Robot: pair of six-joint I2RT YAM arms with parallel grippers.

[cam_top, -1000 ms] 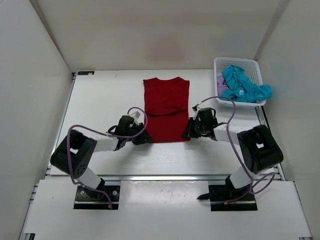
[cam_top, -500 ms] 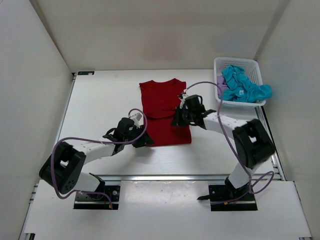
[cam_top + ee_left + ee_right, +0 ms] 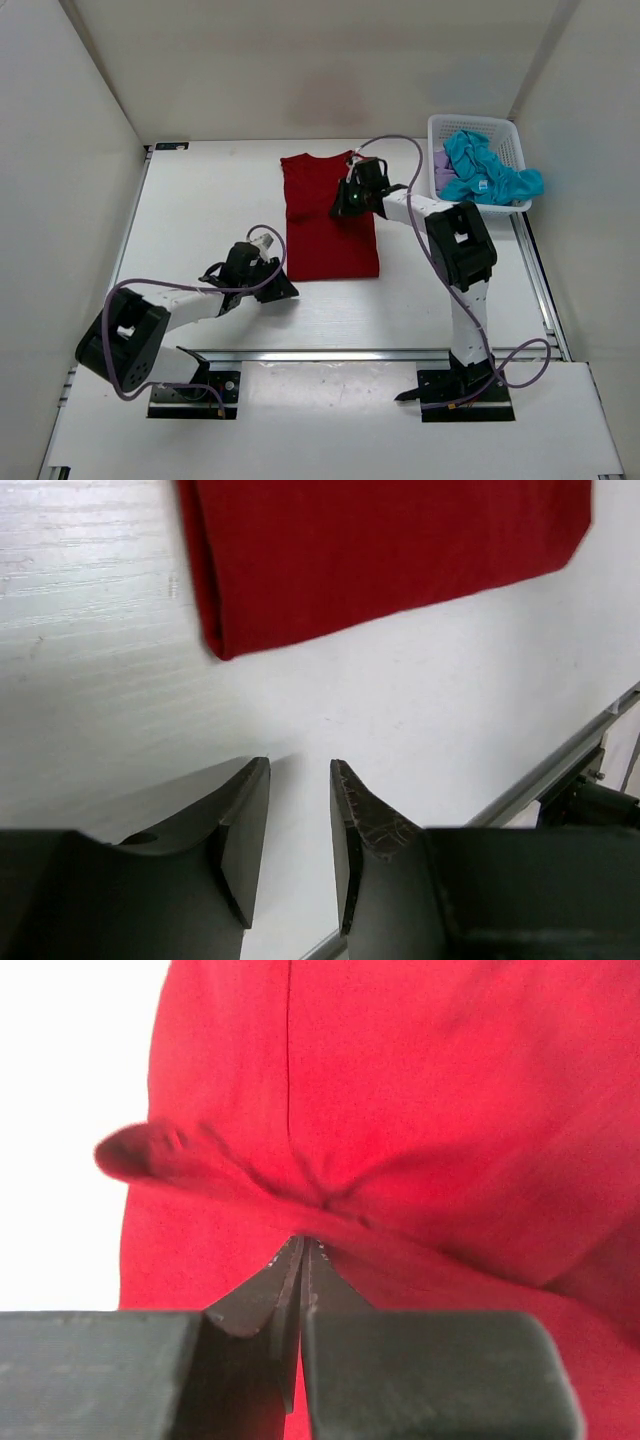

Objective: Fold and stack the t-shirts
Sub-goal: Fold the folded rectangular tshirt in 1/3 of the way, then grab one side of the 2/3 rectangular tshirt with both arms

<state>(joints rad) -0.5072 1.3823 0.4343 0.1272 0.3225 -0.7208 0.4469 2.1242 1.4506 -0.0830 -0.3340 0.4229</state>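
Observation:
The dark red t-shirt (image 3: 325, 225) lies on the table, folded into a narrow strip with its collar at the far end. My right gripper (image 3: 343, 207) is shut and empty, its tips against a ridge in the cloth (image 3: 300, 1210) near the middle-right. My left gripper (image 3: 283, 290) is open and empty, low on the table just left of the shirt's near-left corner (image 3: 225, 645). The teal blue t-shirt (image 3: 485, 172) is heaped in the white basket and hangs over its near rim. The lavender t-shirt (image 3: 442, 170) shows at the basket's left side under the teal one.
The white lattice basket (image 3: 478, 124) stands at the far right corner. White walls enclose the table on the left, back and right. A metal rail (image 3: 330, 354) runs along the table's near edge.
My right gripper has moved up and leftward over the shirt toward the collar end. My left gripper has opened a little more and drawn back slightly toward me.

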